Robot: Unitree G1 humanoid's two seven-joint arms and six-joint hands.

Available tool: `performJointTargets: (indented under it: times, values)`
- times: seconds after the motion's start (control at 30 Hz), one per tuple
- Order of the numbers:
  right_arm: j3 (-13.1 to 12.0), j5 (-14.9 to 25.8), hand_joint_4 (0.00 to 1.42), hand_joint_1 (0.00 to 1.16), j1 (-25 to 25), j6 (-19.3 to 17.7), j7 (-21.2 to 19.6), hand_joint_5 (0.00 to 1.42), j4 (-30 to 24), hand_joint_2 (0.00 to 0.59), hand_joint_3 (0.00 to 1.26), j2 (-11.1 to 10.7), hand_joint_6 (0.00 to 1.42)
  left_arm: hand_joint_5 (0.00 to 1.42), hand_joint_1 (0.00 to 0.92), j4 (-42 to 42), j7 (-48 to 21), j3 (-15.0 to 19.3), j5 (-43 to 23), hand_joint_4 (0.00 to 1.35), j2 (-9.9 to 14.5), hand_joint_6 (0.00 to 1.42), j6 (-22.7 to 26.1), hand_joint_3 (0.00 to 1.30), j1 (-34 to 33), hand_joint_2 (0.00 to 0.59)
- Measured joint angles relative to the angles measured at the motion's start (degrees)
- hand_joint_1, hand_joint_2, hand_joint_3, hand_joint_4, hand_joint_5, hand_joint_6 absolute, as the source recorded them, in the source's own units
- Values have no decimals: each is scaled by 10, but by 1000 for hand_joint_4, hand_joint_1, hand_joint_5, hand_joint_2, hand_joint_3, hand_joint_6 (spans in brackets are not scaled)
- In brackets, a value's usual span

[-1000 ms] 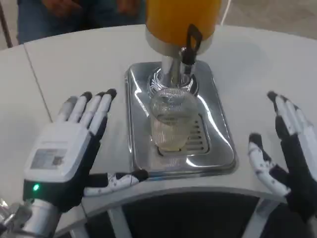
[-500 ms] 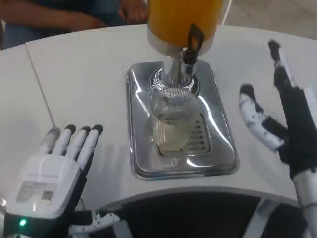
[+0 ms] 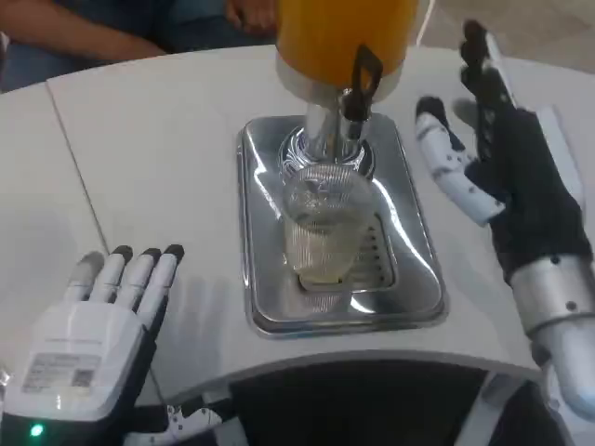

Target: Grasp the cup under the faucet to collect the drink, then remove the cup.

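The left hand (image 3: 88,358) carries one label on its white back, but the writing is too small to read. One clear ribbed plastic cup (image 3: 321,232) stands on the shiny metal drip tray (image 3: 265,232), under the black-handled faucet (image 3: 358,84) of the orange dispenser (image 3: 339,32). The right hand (image 3: 507,181) is beside the tray. Both hands hold nothing, fingers spread.

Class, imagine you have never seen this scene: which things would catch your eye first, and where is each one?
The big orange drink dispenser at top centre stands out first, with a clear cup under its faucet on the shiny metal drip tray. The right hand is raised, fingers spread, just right of the tray. The left hand rests low at the table's near left edge.
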Motion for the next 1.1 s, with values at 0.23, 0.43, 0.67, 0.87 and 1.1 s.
performJointTargets:
  times: [0.23,0.43,0.67,0.87,1.1]
  values:
    - [7,34,0,504,-48,-14,10,0,15,586,0,-1,48,0,103,0,5,7,-3,0,-4,0,-3,0,9,90]
    - [16,60,0,431,-40,-13,13,0,16,586,0,10,58,0,102,0,6,7,-3,0,-9,0,-3,0,9,90]
    - [26,82,0,382,-41,-20,52,0,43,586,0,-11,45,0,102,0,6,9,-4,0,-12,0,-2,0,9,90]
    - [33,88,0,368,-48,-20,65,0,44,586,0,-20,47,0,102,0,9,14,-6,0,-13,0,-3,0,9,90]
    - [48,89,0,353,-49,-11,79,0,38,586,0,-32,48,0,50,0,10,19,-7,0,-17,0,-4,0,12,93]
